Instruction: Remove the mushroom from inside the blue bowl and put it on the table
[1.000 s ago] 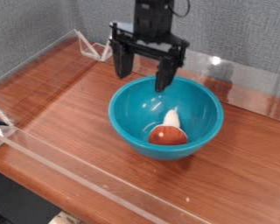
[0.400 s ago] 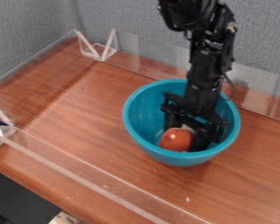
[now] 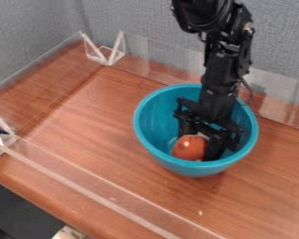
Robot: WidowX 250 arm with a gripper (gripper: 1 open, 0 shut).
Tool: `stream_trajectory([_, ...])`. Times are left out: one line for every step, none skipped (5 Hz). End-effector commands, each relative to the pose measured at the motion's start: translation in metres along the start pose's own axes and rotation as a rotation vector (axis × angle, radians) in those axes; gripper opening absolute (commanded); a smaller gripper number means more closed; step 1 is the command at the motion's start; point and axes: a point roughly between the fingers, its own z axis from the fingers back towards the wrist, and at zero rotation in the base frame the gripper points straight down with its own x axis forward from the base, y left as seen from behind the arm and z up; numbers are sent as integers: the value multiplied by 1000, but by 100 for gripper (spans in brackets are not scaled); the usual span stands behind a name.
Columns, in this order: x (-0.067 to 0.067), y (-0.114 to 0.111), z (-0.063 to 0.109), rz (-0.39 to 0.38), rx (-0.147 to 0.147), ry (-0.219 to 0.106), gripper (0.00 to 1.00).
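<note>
The blue bowl sits on the table, right of centre. Inside it lies the mushroom, its orange-brown cap toward the camera. My gripper points down into the bowl, its black fingers low on either side, just behind the cap. The stem is hidden behind the cap and fingers. The fingers stand apart, but I cannot see whether they press on the mushroom.
Low clear acrylic walls edge the table at the front, left and back. A white triangular stand sits at the back left corner. A small white clip is at the left edge.
One second ago the open gripper hung above the bowl's far rim; it has since come down into the bowl over the mushroom. Over the last half second it has kept still.
</note>
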Motion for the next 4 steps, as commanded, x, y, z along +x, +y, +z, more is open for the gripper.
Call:
stream_trajectory([-1,-5,9,-27,-7,-29,0])
stream_trajectory([-3,-4,12,-25,-13,-31,0])
stream_trajectory([-6,-4,14,-25,-19,-32,0])
stream_trajectory([-8,-4,16,-24,-24,-34,0])
